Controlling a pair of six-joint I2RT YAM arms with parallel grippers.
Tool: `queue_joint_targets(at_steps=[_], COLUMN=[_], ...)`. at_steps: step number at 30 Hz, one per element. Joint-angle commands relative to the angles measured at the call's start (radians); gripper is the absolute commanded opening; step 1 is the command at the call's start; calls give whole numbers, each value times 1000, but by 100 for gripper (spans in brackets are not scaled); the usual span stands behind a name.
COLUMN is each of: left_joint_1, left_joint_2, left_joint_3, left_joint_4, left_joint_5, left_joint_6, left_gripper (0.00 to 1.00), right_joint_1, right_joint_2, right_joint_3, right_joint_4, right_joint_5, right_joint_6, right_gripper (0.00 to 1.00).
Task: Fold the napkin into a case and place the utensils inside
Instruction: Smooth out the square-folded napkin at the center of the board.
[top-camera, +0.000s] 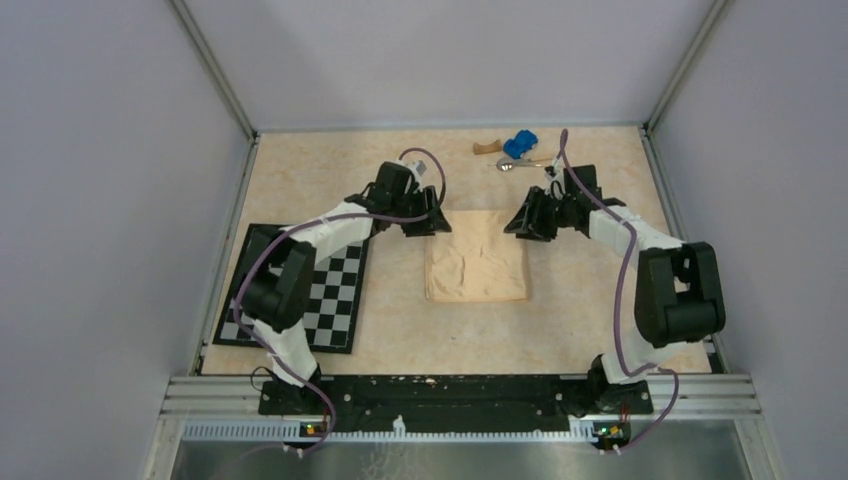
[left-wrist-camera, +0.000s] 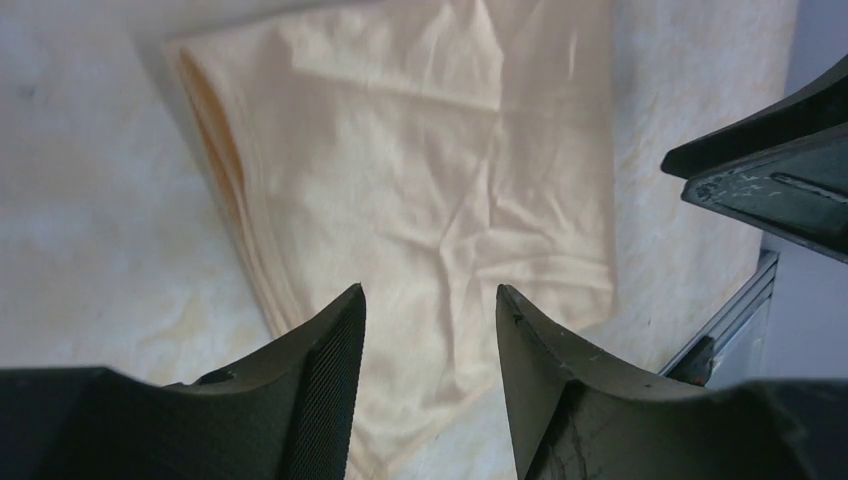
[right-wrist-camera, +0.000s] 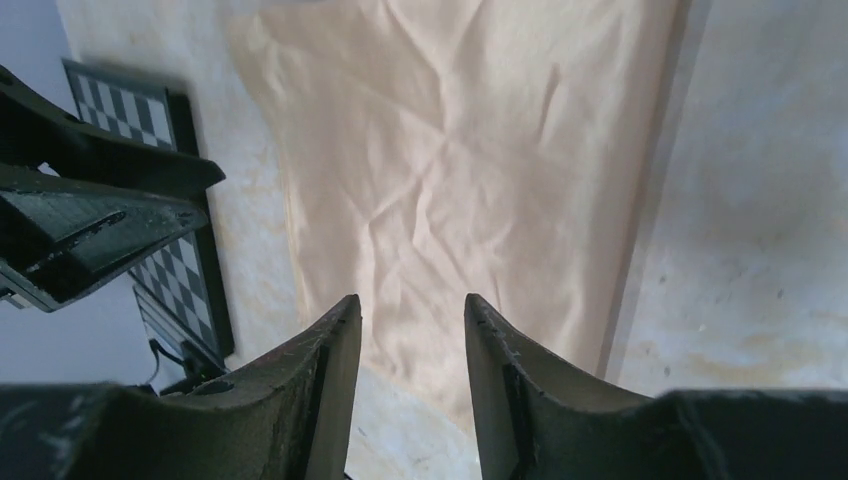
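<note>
Napkin (top-camera: 478, 268) lies soft, creased, peach-orange, folded into a layered rectangle.

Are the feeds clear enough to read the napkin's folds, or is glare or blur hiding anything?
Top external: even light, napkin creases readable, silver spoon small but can be made out. Left wrist: napkin bright, slightly washed out, layered edge visible; fingers dark. Right wrist: wrinkles blurred by motion, soft shadow along the napkin's right edge.

Pale marbled tabletop (top-camera: 580, 330). At its middle, lying flat, a folded peach-orange napkin (top-camera: 478, 258), creased and roughly square. On the left towards the near edge, a black-and-white checkerboard mat (top-camera: 335, 295), slightly askew. At the far edge, right of centre, a brown wooden block (top-camera: 486, 148), a blue toy car (top-camera: 519, 144) just beside it, and a silver spoon (top-camera: 508, 165) just nearer.
</note>
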Motion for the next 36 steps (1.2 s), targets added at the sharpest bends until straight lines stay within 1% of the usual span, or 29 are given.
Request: queue_joint_targets(at_steps=[1,5,7,11,16,21,25,31,33,36], left_joint_1=[16,55,77,114,144,158,159,138,118,89], left_joint_2=[152,243,276,328,377,399,393,309,284,265], left_joint_3=[173,235,255,287,293,297,339,346,343,319], left_joint_4=[64,114,134,135,146,136,85,87,92,142], left_joint_5=[94,118,136,138,139,99,96,141,136,140], left_joint_6=[-38,-46,-51,-44,-44,-16,21,15,6,-31], left_gripper=[56,56,56,56,56,56,58,64,66,69], right_joint_1=[-57,-95,-98,-100,-123,-142,-142,-142,-141,-141], right_joint_2=[123,221,273,364,458,553,540,418,412,441], right_joint_3=[87,152,203,284,320,370,400,390,377,327], right_joint_4=[143,229,227,200,281,260,223,222,262,399], right_joint_5=[-77,-149,-168,-156,-177,-147,-157,-191,-217,-280], right_joint_6=[71,105,84,38,65,29,8,53,80,175], right_gripper=[43,47,49,51,52,52,52,55,55,55])
